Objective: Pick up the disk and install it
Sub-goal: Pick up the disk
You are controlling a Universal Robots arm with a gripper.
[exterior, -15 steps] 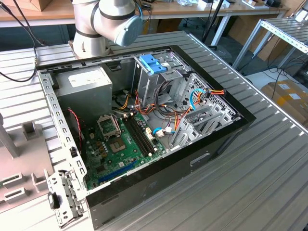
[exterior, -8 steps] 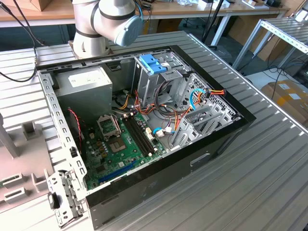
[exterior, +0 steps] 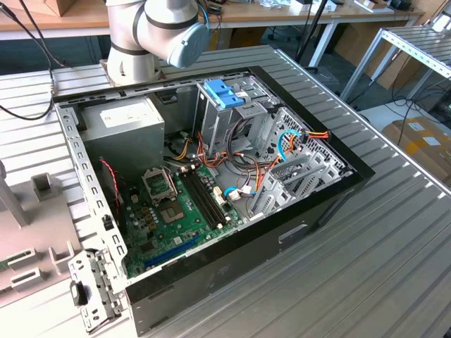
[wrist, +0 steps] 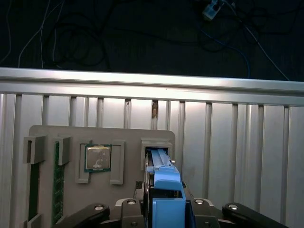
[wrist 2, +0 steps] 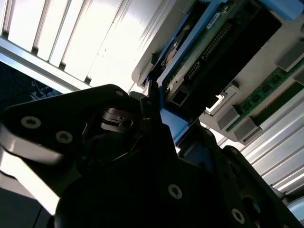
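The claw (wrist: 167, 195) is closed on the light blue carrier of the disk (wrist 2: 223, 38); the slatted tabletop (wrist: 237, 142) is largely taken up by the open computer case (exterior: 296, 225); near a tabletop edge the grey parts holder (wrist: 128, 137) is set; the disk's far end is lodged in a slot at that holder's corner; a jam, or a dragged holder, could be caused by a skewed pull, it is judged.
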